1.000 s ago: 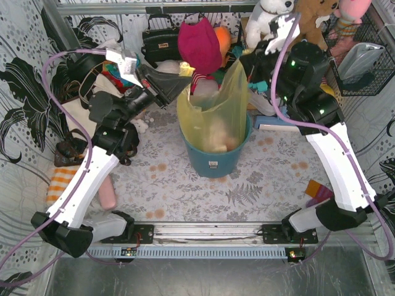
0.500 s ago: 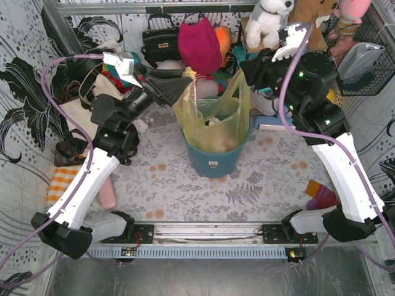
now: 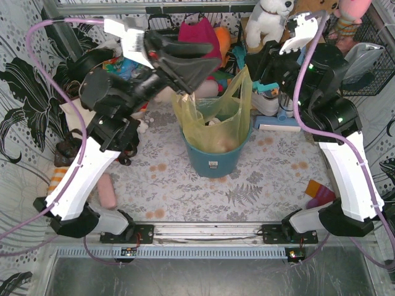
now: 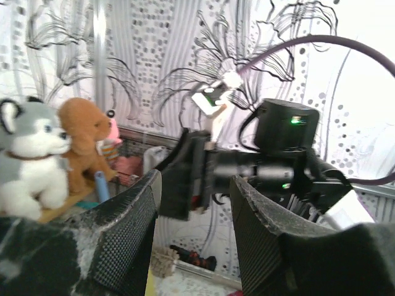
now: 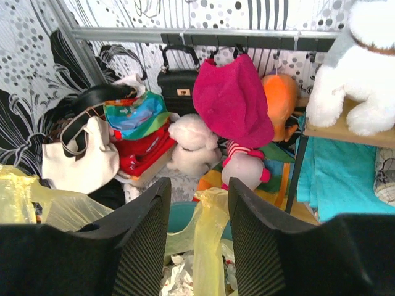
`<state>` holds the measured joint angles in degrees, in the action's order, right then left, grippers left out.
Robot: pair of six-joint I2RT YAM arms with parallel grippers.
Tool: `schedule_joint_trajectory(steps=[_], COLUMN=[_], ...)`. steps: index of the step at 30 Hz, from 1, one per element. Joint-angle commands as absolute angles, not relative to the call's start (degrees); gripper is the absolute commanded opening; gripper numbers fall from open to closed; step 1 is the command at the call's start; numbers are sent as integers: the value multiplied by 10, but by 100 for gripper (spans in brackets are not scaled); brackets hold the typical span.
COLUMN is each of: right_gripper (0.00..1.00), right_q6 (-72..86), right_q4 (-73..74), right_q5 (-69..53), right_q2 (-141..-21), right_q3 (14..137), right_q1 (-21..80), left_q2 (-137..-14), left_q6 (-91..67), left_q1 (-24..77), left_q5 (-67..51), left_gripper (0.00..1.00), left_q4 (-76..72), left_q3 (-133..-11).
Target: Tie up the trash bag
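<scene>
Plastic, from above: the trash bag (image 3: 213,120) sits in the teal bin (image 3: 216,161) on the counter (image 3: 271,179), below and between both sets of fingers. It is thin, translucent, yellow-green and crinkled, with a gaping mouth.
Handles, from above: one loop stands tall on the side of the right fingers (image 3: 262,61); the other slumps lower, under the left fingers (image 3: 185,61). Whether either loop is touched cannot be told from here.
Left wrist view: the left fingers (image 4: 123,240) are spread and released. Nothing lies between them but the other arm across the gap. The bag is below the tips, almost out of sight.
Right wrist view: the right fingers (image 5: 133,246) are also parted and released. A yellow loop of the bag (image 5: 210,246) rises in the gap between them, unpinched. Crumpled white paper (image 5: 185,271) shows below the tips.
Step in hand: probably retaking the two loops so they can be crossed into a knot.
Doing it well: bring each pair of fingers down over its own loop and close on gathered plastic low on the loop rather than at its floppy tip.
Caution: pull gently, since film this thin is likely to stretch, tear or slide out of the bin.
</scene>
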<state>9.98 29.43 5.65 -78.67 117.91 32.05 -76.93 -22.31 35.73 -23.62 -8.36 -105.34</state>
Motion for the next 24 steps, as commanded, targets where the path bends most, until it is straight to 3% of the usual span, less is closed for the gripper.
schedule_joint_trajectory(steps=[1,7,13,19,24], right_gripper=[43,44,36,0,0], right_q6=[99,98,92,89,87], right_q4=[344,367,362,361,364], right_q5=[74,97,91,83,61], right_q2=[-798,-803,-807,-815,-819], right_q3=[1206,1212,1218,1233,1257], right_q1=[318,318,319,318,318], left_q2=[-822,-815,-812,-830,-866], left_q6=[-140,-145,-163,-158,-132], left_q1=[438,484,497,512,516], left_q5=[-167,-51,-19,23,77], left_gripper=[57,57,56,57,62], left_q4=[34,-45,-120,-157,-189], left_q3=[-1134,-1044,-960,-942,-943])
